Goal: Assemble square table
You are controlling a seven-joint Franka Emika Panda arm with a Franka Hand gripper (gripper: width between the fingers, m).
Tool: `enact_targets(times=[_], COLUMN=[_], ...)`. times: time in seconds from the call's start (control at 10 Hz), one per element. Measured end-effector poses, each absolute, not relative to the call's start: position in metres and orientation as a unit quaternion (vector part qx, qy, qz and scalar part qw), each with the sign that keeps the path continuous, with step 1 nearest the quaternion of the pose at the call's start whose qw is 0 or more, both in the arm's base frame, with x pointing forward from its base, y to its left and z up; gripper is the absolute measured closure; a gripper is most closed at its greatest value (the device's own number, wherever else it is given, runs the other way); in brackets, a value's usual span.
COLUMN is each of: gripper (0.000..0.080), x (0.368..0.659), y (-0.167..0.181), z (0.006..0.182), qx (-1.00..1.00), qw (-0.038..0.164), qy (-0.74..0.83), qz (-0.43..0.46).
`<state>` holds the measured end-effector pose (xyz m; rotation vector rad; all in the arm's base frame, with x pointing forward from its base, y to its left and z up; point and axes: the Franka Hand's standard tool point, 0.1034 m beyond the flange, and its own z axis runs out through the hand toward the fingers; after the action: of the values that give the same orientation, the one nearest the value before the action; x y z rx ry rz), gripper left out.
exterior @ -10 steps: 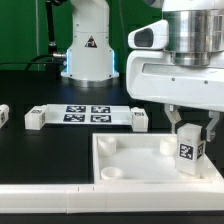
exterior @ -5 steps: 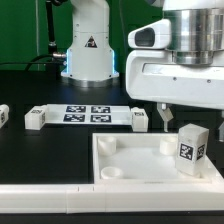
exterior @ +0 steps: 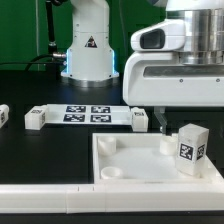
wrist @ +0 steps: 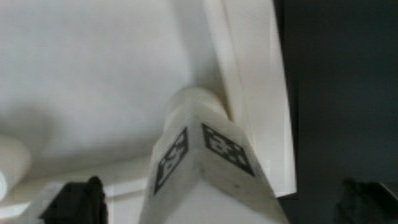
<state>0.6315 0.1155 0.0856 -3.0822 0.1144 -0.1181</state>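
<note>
The white square tabletop (exterior: 130, 163) lies tray-side up near the front, and its floor (wrist: 89, 60) fills the upper left of the wrist view. One white tagged leg (exterior: 190, 148) stands upright in the corner on the exterior view's right. My gripper (exterior: 188, 120) hangs just above that leg, open. In the wrist view the leg (wrist: 205, 150) sits between my dark fingertips (wrist: 75, 202) with a gap on each side. My gripper (wrist: 221, 205) grips nothing.
Two loose legs (exterior: 36, 119) (exterior: 139, 119) lie at either end of the marker board (exterior: 88, 113), and a third leg (exterior: 3, 114) is at the left edge. A long white bar (exterior: 45, 187) runs along the front. The robot base (exterior: 88, 50) stands behind.
The jaws opened and let go of the leg, which stays standing in the tabletop's corner. The gripper has shifted a little.
</note>
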Motion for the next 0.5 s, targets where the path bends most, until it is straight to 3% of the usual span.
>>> enact_targets(times=[0.5], gripper=[0.0150], x=[0.6353], y=[0.1114], z=[0.0841], qx=[-0.964], qw=[-0.003], qy=[-0.266], qz=[-0.032])
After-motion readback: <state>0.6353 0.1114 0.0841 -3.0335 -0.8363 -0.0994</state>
